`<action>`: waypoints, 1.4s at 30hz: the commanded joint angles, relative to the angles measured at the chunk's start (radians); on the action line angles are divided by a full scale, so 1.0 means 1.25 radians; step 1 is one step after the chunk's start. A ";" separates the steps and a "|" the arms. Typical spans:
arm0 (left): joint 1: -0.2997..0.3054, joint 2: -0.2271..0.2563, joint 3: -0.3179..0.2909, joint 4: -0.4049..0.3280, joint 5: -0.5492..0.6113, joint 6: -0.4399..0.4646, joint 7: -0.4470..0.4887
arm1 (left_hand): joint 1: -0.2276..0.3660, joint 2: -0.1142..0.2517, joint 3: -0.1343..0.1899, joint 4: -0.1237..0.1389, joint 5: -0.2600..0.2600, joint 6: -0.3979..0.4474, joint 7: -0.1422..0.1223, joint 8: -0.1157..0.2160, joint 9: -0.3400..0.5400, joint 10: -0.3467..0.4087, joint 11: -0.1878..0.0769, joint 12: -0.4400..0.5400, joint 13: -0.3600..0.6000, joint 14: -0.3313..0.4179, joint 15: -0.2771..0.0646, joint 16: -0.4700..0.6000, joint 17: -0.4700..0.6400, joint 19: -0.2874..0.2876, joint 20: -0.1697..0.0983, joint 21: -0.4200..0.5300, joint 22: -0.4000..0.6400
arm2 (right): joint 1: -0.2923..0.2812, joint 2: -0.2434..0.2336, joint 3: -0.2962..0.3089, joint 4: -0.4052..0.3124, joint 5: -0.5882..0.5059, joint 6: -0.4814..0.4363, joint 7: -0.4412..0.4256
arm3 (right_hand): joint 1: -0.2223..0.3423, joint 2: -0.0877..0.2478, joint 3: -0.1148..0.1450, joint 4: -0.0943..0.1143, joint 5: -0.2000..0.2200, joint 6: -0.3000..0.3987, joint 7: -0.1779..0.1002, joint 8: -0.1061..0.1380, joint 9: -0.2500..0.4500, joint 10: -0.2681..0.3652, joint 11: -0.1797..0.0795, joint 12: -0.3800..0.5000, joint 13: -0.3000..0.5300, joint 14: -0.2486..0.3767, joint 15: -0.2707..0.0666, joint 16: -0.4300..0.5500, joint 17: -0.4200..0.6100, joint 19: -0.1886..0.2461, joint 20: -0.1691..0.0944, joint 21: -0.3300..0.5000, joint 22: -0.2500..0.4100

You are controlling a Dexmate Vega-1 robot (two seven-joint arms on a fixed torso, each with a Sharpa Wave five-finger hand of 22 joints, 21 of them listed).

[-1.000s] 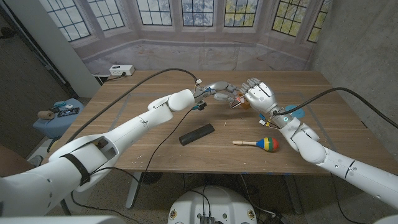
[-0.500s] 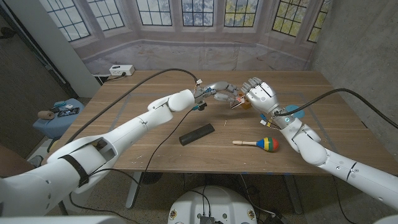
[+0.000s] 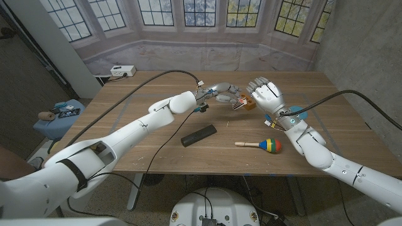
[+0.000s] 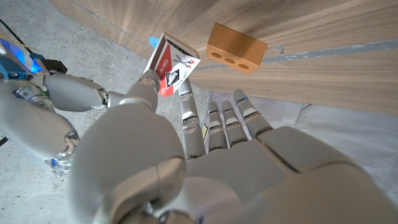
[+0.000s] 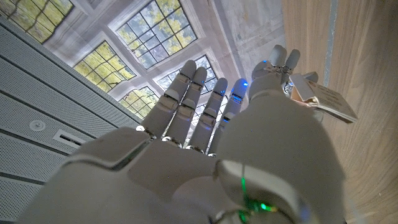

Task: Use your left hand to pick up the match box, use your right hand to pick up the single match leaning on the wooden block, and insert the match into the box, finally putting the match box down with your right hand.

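Soft even daylight, edges bowed

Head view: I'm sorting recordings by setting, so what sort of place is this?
Probably an indoor test room dressed as a home: a wooden table stands before a printed backdrop of bay windows, beside a bare grey wall.

We see a wooden table [image 3: 326, 135] before a bay of paned windows [image 3: 200, 12], grey walls [image 3: 358, 37] beside.

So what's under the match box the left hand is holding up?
The match box is pinched in the left hand, above the table. The wooden block sits on the table just past it. The table right beneath the box is bare.
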 commanded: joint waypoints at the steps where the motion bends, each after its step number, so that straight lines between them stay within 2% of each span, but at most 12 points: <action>1: 0.010 0.006 -0.003 -0.019 0.003 0.010 0.003 | 0.004 0.001 0.001 -0.001 0.000 0.005 -0.005 0.003 0.003 -0.004 0.003 -0.001 0.003 -0.002 -0.001 0.003 0.002 -0.002 0.000 0.001 0.002 | -0.045 0.022 0.051 -0.050 0.108 -0.019 0.017 | -0.009 0.003 -0.004 0.001 0.003 -0.003 -0.002 -0.002 0.000 -0.007 0.000 0.000 0.002 -0.007 -0.109 0.004 0.005 -0.001 -0.024 0.000 0.000; 6: 0.014 0.007 -0.004 -0.025 0.004 0.013 0.005 | 0.004 0.001 0.001 -0.001 0.000 0.005 -0.004 0.003 0.003 -0.004 0.003 -0.001 0.003 -0.002 -0.001 0.003 0.002 -0.003 0.000 0.001 0.002 | -0.059 0.037 0.073 -0.073 0.166 -0.023 0.024 | -0.014 0.004 -0.006 0.004 0.002 -0.004 -0.004 -0.002 0.000 -0.011 0.001 -0.001 0.002 -0.010 -0.108 0.005 0.006 -0.002 -0.025 0.000 0.001; 14: 0.020 0.010 -0.005 -0.036 0.006 0.021 0.006 | 0.005 0.001 0.001 -0.001 0.000 0.004 -0.003 0.003 0.003 -0.004 0.003 0.000 0.003 -0.002 -0.001 0.003 0.002 -0.003 0.000 0.001 0.002 | -0.061 0.039 0.077 -0.079 0.177 -0.023 0.026 | -0.019 0.005 -0.008 0.006 0.001 -0.006 -0.005 -0.002 0.000 -0.012 0.003 0.000 0.003 -0.014 -0.110 0.005 0.008 -0.004 -0.026 -0.001 0.001; 26: 0.031 0.020 -0.009 -0.060 0.009 0.038 0.007 | 0.004 0.002 0.001 0.000 0.000 0.006 -0.004 0.004 0.003 -0.004 0.003 0.000 0.003 -0.002 0.001 0.003 0.003 -0.004 0.001 0.001 0.002 | -0.065 0.068 0.088 -0.088 0.235 -0.023 0.023 | -0.026 0.009 -0.009 0.010 0.001 -0.004 -0.004 -0.001 0.000 -0.015 0.004 0.001 0.003 -0.015 -0.110 0.007 0.011 -0.004 -0.027 -0.001 0.001; 42: 0.045 0.047 -0.018 -0.111 0.018 0.075 -0.002 | 0.003 0.001 0.002 0.000 0.000 0.004 -0.005 0.003 0.003 -0.006 0.003 0.000 0.003 -0.004 0.000 0.003 0.003 -0.006 0.000 0.001 0.002 | -0.059 0.085 0.092 -0.088 0.281 -0.021 0.014 | -0.032 0.010 -0.012 0.011 0.000 -0.005 -0.003 -0.001 0.000 -0.019 0.004 0.001 0.003 -0.020 -0.112 0.009 0.013 -0.005 -0.027 -0.001 0.001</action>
